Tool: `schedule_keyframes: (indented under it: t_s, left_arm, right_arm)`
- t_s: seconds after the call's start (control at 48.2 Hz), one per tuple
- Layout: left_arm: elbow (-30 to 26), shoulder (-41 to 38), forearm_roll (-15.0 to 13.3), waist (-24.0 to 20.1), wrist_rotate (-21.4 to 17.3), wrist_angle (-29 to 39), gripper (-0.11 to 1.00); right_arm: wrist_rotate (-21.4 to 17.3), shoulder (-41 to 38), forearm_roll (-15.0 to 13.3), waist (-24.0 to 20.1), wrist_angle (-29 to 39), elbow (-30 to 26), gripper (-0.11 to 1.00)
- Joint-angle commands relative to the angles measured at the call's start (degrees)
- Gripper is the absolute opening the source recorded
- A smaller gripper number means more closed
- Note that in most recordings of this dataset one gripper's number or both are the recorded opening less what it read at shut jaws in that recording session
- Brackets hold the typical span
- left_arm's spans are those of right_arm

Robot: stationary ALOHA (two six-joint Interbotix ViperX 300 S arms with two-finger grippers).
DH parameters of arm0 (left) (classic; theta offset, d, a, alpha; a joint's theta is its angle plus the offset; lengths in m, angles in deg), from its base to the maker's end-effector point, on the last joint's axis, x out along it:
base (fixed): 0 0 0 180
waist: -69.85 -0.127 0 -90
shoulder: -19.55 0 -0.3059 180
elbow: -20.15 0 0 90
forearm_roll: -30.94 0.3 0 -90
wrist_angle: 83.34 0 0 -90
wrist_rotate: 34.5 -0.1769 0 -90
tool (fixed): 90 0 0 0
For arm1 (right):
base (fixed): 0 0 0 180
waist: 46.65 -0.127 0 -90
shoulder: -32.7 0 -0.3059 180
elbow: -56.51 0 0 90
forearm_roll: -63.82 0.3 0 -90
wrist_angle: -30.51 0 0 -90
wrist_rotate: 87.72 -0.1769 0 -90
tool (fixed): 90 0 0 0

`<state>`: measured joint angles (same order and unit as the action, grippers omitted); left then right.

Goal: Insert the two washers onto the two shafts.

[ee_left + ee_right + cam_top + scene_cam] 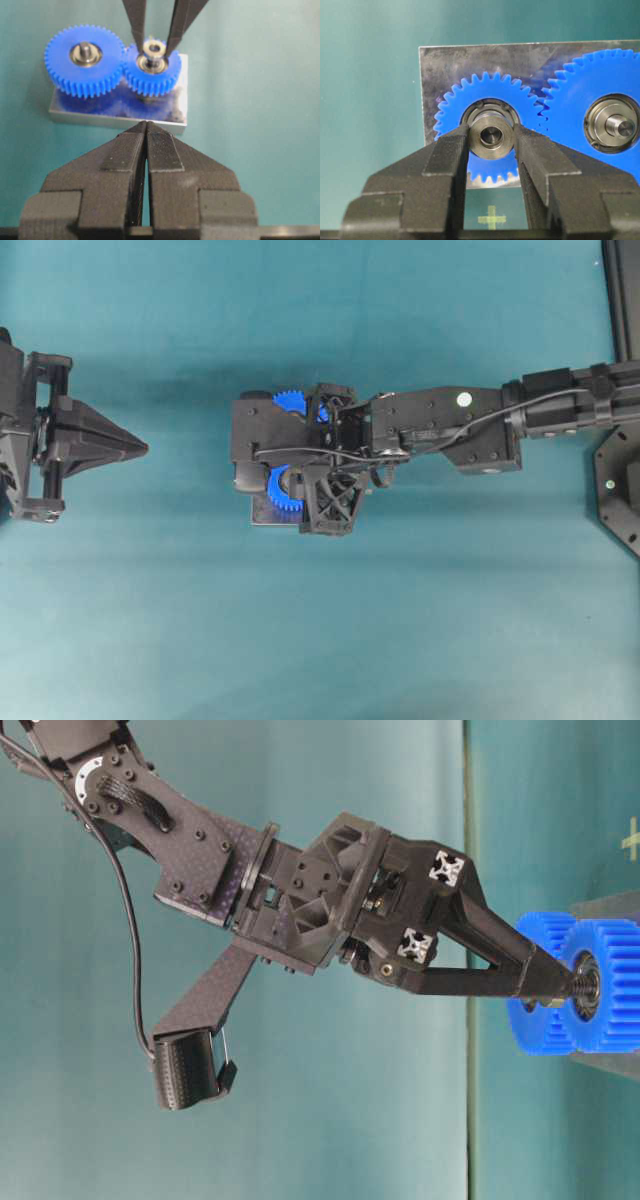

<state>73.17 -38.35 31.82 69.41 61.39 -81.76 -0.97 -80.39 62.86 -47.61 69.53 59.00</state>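
Left gripper (140, 448): at the left edge of the overhead view, parked high over the teal table (320, 660), fingertips pointing toward the middle. In its own wrist view the two ribbed fingers (125, 155) are pressed together along their length, with nothing between them.
Right gripper (491, 142): reaching in from the right of the overhead view to the middle of the table, angled down onto the gear block. Its jaws stand partly apart and clamp the washer from both sides.
Washer (491, 137): a silver ring held between the right fingertips, both inner faces touching its rim. It sits directly over the hub of the small blue gear (455, 105), and a dark shaft end (491, 135) shows through its hole.
Left wrist view of the washer (152, 49): the two dark right fingers (136, 22) come down from above and pinch it at the top of the small gear (155, 80).
Large blue gear (570, 95): meshes with the small one just beside it; its own shaft (619, 125) stands bare, well clear of the fingers.
Base plate (437, 65): grey metal block carrying both gears, lying flat on the table; its edge runs just outside the small gear's teeth.
Open room: bare teal surface lies on all sides of the plate, with a wide gap between the plate and the left gripper.
Table-level view: the right gripper (560, 982) meets the gear (545, 935) at its fingertips.
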Motion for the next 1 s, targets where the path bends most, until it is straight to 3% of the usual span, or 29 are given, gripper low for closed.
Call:
schedule_keyframes:
  t_s: [0.0, 0.291, 0.851, 0.892, 0.976]
  left_arm:
    - [-0.7, 0.1, 0.2, -0.1, 0.0, -0.6, 0.00]
    - [-0.7, 0.1, 0.2, -0.1, 0.1, -0.6, 0.00]
    - [-0.4, 0.3, 0.2, -0.1, 0.1, -0.6, 0.00]
    - [-0.4, 0.3, 0.2, -0.1, 0.1, -0.6, 0.00]
    - [-0.4, 0.2, 0.2, -0.1, 0.1, -0.6, 0.00]
  right_arm:
    - [0.6, 0.9, -0.1, 0.1, -0.1, -1.3, 0.31]
    - [0.5, 0.7, -1.9, 0.4, -0.1, -1.3, 0.31]
    - [0.0, -0.1, -1.8, 1.7, 1.5, -1.5, 0.31]
    - [0.0, -0.1, -1.8, 1.7, 1.5, -1.6, 0.35]
    - [0.1, 0.4, -1.8, 1.7, 1.8, -1.8, 0.58]
